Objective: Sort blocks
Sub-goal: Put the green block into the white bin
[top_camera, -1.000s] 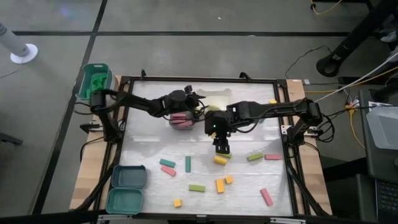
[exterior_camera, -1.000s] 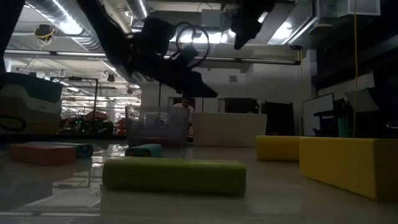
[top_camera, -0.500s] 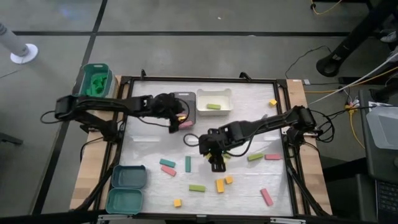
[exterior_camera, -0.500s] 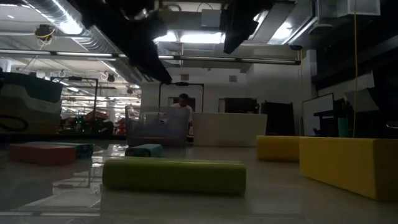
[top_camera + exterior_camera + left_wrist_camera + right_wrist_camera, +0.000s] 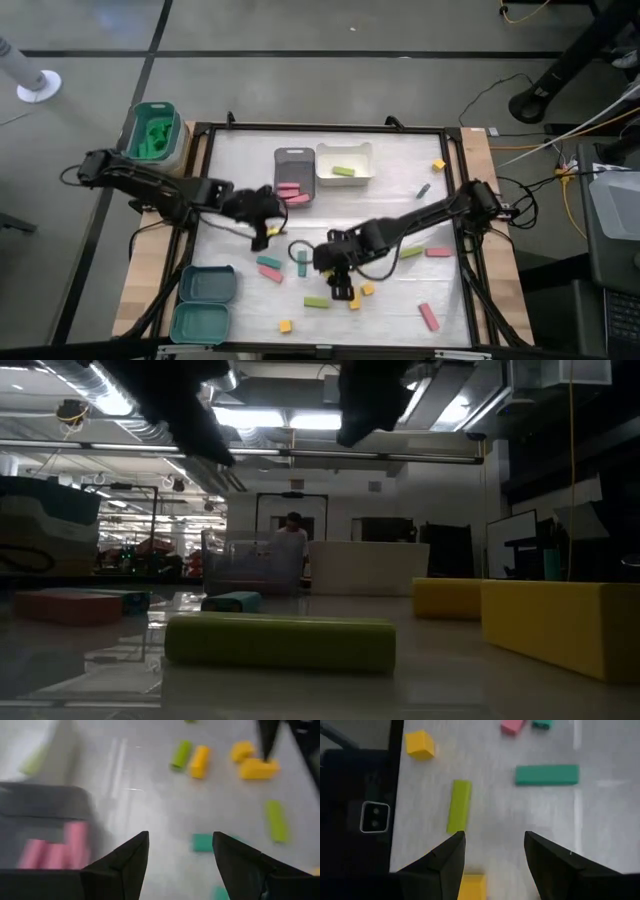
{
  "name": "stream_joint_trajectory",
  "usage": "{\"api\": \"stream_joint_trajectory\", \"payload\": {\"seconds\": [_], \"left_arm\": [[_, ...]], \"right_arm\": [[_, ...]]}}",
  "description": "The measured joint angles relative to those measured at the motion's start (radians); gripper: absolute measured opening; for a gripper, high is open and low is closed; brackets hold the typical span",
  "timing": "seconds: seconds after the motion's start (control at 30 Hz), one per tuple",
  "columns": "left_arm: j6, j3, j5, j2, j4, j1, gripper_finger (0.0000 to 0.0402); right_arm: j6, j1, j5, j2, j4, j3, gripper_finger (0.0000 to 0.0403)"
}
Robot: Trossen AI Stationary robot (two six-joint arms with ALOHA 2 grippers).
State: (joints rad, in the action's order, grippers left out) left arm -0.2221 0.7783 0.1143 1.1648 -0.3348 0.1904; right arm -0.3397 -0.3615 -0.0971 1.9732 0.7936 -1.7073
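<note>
I take the dark grey rectangular plastic tray (image 5: 292, 165) near the back of the white tabletop (image 5: 240, 160) as my landmark: it holds a few pink bars, and the white square tray (image 5: 345, 163) touching its right side holds one light green bar (image 5: 344, 171). The rest of the small plain blocks lie loose in front of the grey tray, nearer me: a teal bar (image 5: 269, 262) and a pink bar (image 5: 271, 274) side by side, an upright-lying teal bar (image 5: 302, 264), a light green bar (image 5: 317, 302), some yellow pieces (image 5: 367, 289), and a pink bar (image 5: 428, 316) far off to the front right. My left gripper (image 5: 262, 232) hangs just in front of the grey tray with its fingers spread and nothing between them; the left wrist view shows bare table in the gap. My right gripper (image 5: 338, 285) hovers farther in front and to the right of the tray, above the yellow pieces, fingers parted and empty too. I judge these blocks light, rigid and smooth-sided, so they should neither crush nor sag, but on this glossy surface a bar could skate or spin if one finger touches first. I would pinch a bar across its short width at mid-length, fingers square to the long sides, and keep clear of neighbours that lie touching.
</note>
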Motion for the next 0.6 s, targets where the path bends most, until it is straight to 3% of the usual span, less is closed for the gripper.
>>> {"api": "stream_joint_trajectory", "payload": {"seconds": [0.2, 0.33, 0.6], "left_arm": [[-0.137, -0.04, 0.01, 0.007, 0.079, 0.189, 0.0208], [-0.219, -0.052, 0.07, 0.013, 0.136, 0.293, 0.0208], [-0.264, -0.053, 0.202, 0.016, 0.175, 0.408, 0.0208]], "right_arm": [[-0.004, -0.097, 0.09, 0.074, -0.167, 0.0, 0.0202], [-0.004, -0.151, 0.166, 0.121, -0.246, 0.0, 0.0202], [-0.012, -0.204, 0.277, 0.204, -0.28, 0.0, 0.0202]]}}
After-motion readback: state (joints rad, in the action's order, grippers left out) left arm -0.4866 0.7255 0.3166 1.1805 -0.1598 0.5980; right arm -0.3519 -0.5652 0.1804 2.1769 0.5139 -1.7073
